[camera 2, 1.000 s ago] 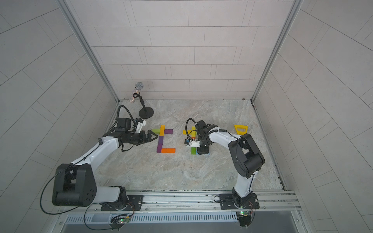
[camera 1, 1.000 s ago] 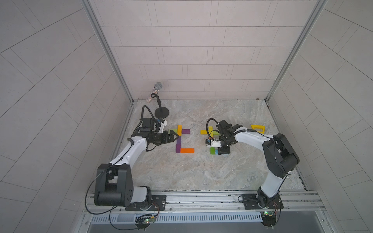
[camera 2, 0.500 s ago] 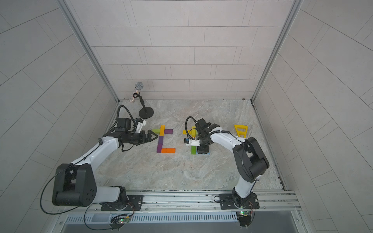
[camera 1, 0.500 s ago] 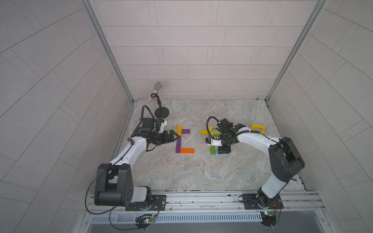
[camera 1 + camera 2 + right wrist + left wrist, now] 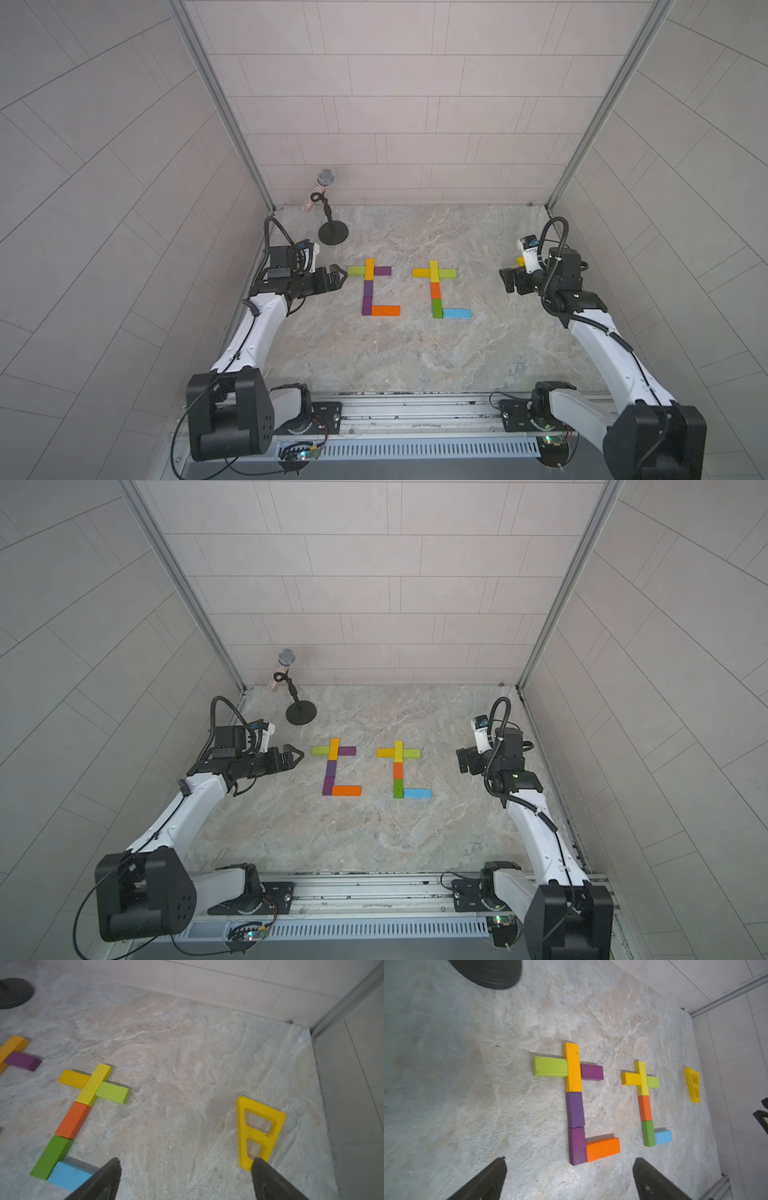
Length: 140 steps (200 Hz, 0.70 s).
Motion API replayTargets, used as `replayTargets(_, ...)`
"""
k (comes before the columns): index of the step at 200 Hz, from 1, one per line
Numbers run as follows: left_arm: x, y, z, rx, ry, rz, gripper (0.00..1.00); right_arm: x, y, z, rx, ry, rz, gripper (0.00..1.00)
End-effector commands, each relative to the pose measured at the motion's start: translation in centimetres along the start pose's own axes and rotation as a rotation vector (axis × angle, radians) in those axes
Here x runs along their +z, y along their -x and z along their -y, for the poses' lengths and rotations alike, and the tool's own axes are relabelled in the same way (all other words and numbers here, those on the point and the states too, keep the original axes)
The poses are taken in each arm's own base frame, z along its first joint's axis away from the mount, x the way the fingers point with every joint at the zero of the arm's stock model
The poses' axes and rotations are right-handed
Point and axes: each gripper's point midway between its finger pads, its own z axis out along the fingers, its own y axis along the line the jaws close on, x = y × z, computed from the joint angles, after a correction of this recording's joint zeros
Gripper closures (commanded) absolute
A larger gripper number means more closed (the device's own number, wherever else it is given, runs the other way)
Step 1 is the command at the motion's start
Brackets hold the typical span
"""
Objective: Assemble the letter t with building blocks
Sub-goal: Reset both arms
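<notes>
**Right wrist view: hands empty, two t's laid**

My right hand (image 5: pixel 186 1160) is spread wide with nothing in it, low over the table (image 5: pixel 187 1064). One finger overlaps the frame (image 5: pixel 259 1132); whether it touches, I cannot tell. Further in lies the right t (image 5: pixel 434 291), its blocks (image 5: pixel 72 1120) flush and the blue block (image 5: pixel 68 1175) at its foot. Beyond it the left t (image 5: pixel 368 291) looks equally whole. My left hand (image 5: pixel 338 280), also wide open and empty, points at the lime block (image 5: pixel 550 1067) from close by. I judge the assembly done and this the clearing-off step. The next move calls for backing both hands away without brushing a block. In both top views my right arm (image 5: pixel 602 345) and left arm (image 5: pixel 253 332) reach forward from the rail (image 5: pixel 415 411), wrists bent inward toward the letters.
</notes>
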Motion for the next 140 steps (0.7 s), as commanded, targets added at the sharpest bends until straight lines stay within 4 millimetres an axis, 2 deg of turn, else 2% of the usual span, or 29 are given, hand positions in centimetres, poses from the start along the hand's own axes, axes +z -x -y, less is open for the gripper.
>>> replayTargets(1,-0.1,-1.6,-3.5,0.062,0.173,-0.024,0.0,3.3,-0.3,1.4,0.193,-0.018,0.066,0.0)
replayTargets(3,-0.2,-1.6,-3.8,0.06,0.187,-0.026,0.0,3.6,-0.2,1.8,0.204,-0.024,0.075,0.0)
replayTargets(5,-0.3,-1.6,-4.0,0.059,0.199,-0.026,0.0,4.1,-1.3,1.9,0.219,-0.025,0.058,0.0)
replayTargets(8,-0.4,-1.6,-4.4,0.056,0.221,-0.027,0.0,4.6,-1.7,2.3,0.238,-0.026,0.067,0.0)
replayTargets(22,-1.1,-1.0,-5.5,0.067,0.279,-0.021,0.0,6.1,-1.7,2.7,0.233,0.046,0.191,0.0)
replayTargets(33,-1.2,-0.6,-6.2,0.082,0.321,-0.011,0.0,6.4,-2.0,3.2,0.218,0.022,0.261,0.0)
replayTargets(51,-1.1,-0.4,-7.8,0.115,0.387,0.013,0.0,6.2,-1.3,4.3,0.228,-0.032,0.366,0.0)
replayTargets(63,-0.9,-0.1,-8.6,0.108,0.392,0.051,0.0,6.6,-1.8,4.9,0.255,-0.062,0.4,0.0)
replayTargets(79,-0.3,0.5,-9.2,0.077,0.346,0.174,0.0,6.6,-2.2,4.2,0.213,-0.078,0.377,0.0)
replayTargets(100,0.9,1.5,-8.3,0.085,0.221,0.407,0.0,7.7,-3.0,4.1,0.164,-0.188,0.314,0.0)
replayTargets(104,0.8,1.8,-8.1,0.101,0.202,0.488,0.0,8.3,-3.6,3.8,0.14,-0.202,0.285,0.0)
replayTargets(105,0.6,2.2,-8.0,0.115,0.197,0.523,0.0,8.3,-3.4,3.8,0.134,-0.206,0.297,0.0)
replayTargets(108,0.4,1.7,-8.0,0.134,0.199,0.577,0.0,8.6,-3.1,3.7,0.124,-0.209,0.309,0.0)
replayTargets(118,-1.6,1.8,-7.7,0.255,0.269,0.79,0.0,8.8,-3.1,3.6,0.118,-0.221,0.288,0.0)
replayTargets(127,-1.4,1.8,-7.9,0.297,0.269,0.807,0.0,8.9,-3.3,3.6,0.11,-0.221,0.242,0.0)
replayTargets(140,-0.4,2.7,-8.9,0.199,0.242,0.778,0.0,8.8,-3.1,3.6,0.113,-0.226,0.283,0.0)
